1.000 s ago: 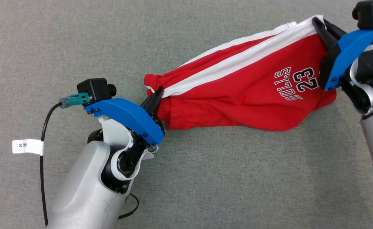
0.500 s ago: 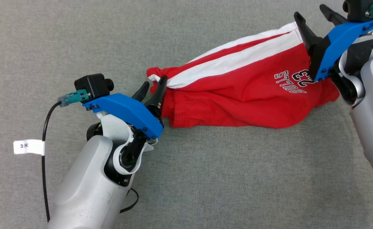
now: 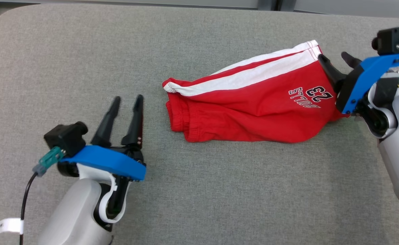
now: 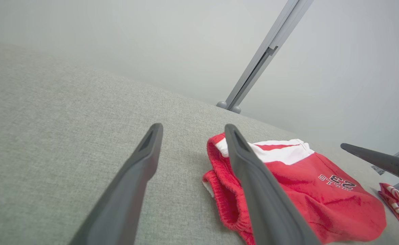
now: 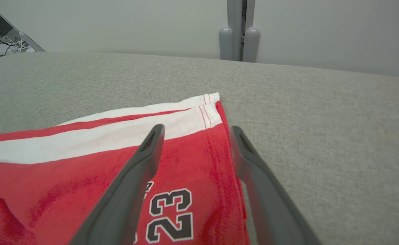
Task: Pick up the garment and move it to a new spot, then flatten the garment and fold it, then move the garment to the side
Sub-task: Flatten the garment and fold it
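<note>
Red-and-white cotton shorts (image 3: 254,112) lie rumpled on the grey fabric table (image 3: 220,190); left claw (image 3: 128,98) and right claw (image 3: 333,56) both gape empty. Dragging looks next: grip the right end with the right claw alone, pull right.

A grey fabric surface (image 3: 220,190) backs onto a pale wall (image 5: 118,23) and metal post (image 5: 232,20).

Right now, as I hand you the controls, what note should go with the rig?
Red shorts: lying on the grey pad, seemingly doubled lengthwise, wrinkled.
Left gripper: open, empty, apart from the waistband end.
Right gripper: open, empty, fingers straddling the hem edge near the 23 print; contact unclear.
Done: shorts laid down, apparently one fold in.
Left: smooth them, probably fold again, then move them aside.
</note>
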Robot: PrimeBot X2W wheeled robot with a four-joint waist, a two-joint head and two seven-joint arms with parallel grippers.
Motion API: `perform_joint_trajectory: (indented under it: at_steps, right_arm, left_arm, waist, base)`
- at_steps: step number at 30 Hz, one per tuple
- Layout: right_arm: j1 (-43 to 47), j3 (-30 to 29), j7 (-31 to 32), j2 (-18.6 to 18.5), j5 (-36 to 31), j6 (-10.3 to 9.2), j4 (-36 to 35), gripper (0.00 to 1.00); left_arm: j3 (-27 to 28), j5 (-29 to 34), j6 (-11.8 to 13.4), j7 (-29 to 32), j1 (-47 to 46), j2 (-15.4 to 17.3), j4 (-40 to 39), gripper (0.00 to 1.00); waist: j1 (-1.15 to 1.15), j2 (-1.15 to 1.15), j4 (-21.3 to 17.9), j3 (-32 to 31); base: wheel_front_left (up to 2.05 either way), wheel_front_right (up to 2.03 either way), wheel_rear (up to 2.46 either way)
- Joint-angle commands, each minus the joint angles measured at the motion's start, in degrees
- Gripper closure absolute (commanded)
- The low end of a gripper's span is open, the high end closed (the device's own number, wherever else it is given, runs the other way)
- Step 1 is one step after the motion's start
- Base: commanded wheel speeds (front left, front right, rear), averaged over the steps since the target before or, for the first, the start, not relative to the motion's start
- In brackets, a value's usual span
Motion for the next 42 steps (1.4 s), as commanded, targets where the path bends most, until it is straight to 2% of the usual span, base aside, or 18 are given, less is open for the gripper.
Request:
perform_joint_trajectory:
  at_steps: [1, 5, 12, 16, 20, 21, 22, 24, 33, 39, 42]
  right_arm:
    - [1.20, -0.54, -0.07, -0.28, 0.45, 0.03, -0.13, 0.00]
    - [2.54, -4.07, -0.82, 0.60, -0.60, 0.03, 0.87, 0.00]
    - [1.47, -9.63, -0.04, 2.65, -6.41, 0.03, 4.78, 0.00]
    - [0.25, -12.57, 1.44, 3.68, -11.26, 0.03, 8.55, 0.00]
    - [-0.46, -15.63, 3.86, 5.25, -15.18, 0.03, 12.78, 0.00]
    - [-0.44, -15.67, 4.55, 5.93, -15.85, 0.06, 13.36, 0.20]
    - [-0.41, -15.61, 4.82, 6.67, -16.19, 0.10, 13.52, 1.00]
    - [-0.16, -15.79, 4.89, 7.29, -16.63, 0.11, 13.25, 1.00]
    - [2.52, -20.64, 0.23, 4.40, -20.60, 0.03, 6.49, 1.00]
    - [6.39, -22.77, 2.44, 1.69, -26.38, 0.03, -2.07, 1.00]
    - [8.27, -23.27, 6.00, 2.01, -29.62, 0.03, -7.55, 1.00]
  left_arm:
    - [-0.03, 1.39, -0.44, -1.94, -0.39, 0.49, 0.98, 0.00]
    - [0.88, 8.58, -1.88, -5.70, -1.92, 0.96, 3.76, 0.00]
    - [10.76, 22.02, -3.21, -5.92, 0.62, -1.96, -2.13, 0.00]
    - [12.81, 27.10, -4.28, -5.94, 2.16, -3.01, -2.87, 0.00]
    - [13.91, 29.66, -4.97, -5.95, 3.28, -3.78, -1.71, 0.00]
    - [14.10, 29.96, -5.14, -5.95, 3.45, -4.01, -1.46, 0.00]
    - [14.16, 30.38, -5.29, -5.95, 3.52, -4.08, -1.37, 0.00]
    - [14.61, 30.67, -5.36, -5.95, 3.97, -4.12, -1.10, 0.00]
    - [17.38, 30.88, -5.75, -5.96, 6.86, -4.70, -1.10, 0.00]
    - [17.08, 31.06, -5.85, -5.96, 8.80, -5.24, -1.26, 0.00]
    - [16.18, 31.43, -5.87, -5.96, 9.24, -5.28, -0.79, 0.00]
  waist:
    - [0.00, 0.00, 0.09, 0.08]
    - [0.00, 0.00, 0.38, 0.36]
    - [0.00, 0.00, 1.21, 1.74]
    - [0.00, 0.00, 2.21, 2.27]
    - [0.00, 0.00, 3.45, 2.26]
    - [0.00, 0.00, 3.67, 2.18]
    - [0.00, 0.00, 3.89, 2.07]
    - [0.00, 0.00, 3.96, 1.89]
    - [0.00, 0.00, 1.86, -0.54]
    - [0.00, 0.00, 0.80, -2.46]
    - [0.00, 0.00, 0.75, -3.16]
  base:
    - [0.00, 0.00, 0.00]
    - [0.00, 0.00, 0.00]
    - [0.00, 0.00, 0.00]
    - [0.00, 0.00, 0.00]
    - [0.00, 0.00, 0.00]
    - [0.00, 0.00, 0.00]
    - [0.00, 0.00, 0.00]
    - [0.00, 0.00, 0.00]
    - [0.00, 0.00, 0.00]
    - [0.00, 0.00, 0.00]
    - [0.00, 0.00, 0.00]
